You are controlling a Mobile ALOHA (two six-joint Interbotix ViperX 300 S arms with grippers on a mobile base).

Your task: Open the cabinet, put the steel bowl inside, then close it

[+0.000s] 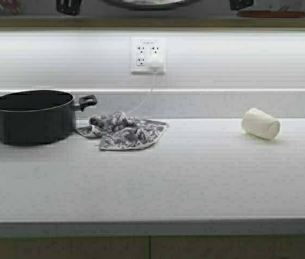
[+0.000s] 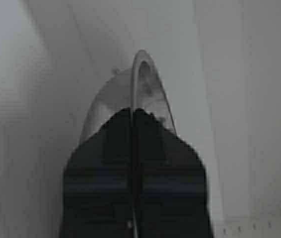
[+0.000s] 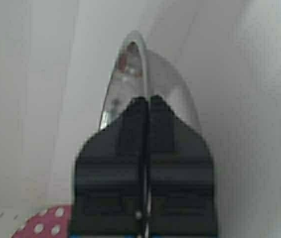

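Note:
The steel bowl (image 1: 150, 3) shows only as a shiny sliver at the top edge of the high view, above the underside of the cabinet (image 1: 34, 22). My left gripper (image 1: 69, 6) and right gripper (image 1: 241, 4) flank it there. In the left wrist view the left gripper (image 2: 134, 111) is shut on the bowl's flared rim (image 2: 148, 89), with the cabinet's grey inner wall (image 2: 245, 99) behind. Across the bowl, the right gripper (image 3: 145, 99) is shut on the rim (image 3: 173, 74), and grey cabinet walls (image 3: 46, 99) lie behind. The cabinet doors are out of view.
On the white counter (image 1: 195, 178) below stand a black two-handled pot (image 1: 31, 116), a crumpled patterned towel (image 1: 125, 130) and a tipped white cup (image 1: 260, 123). A wall outlet (image 1: 148, 55) has a plugged cord. A pink dotted thing (image 3: 41, 224) lies inside the cabinet.

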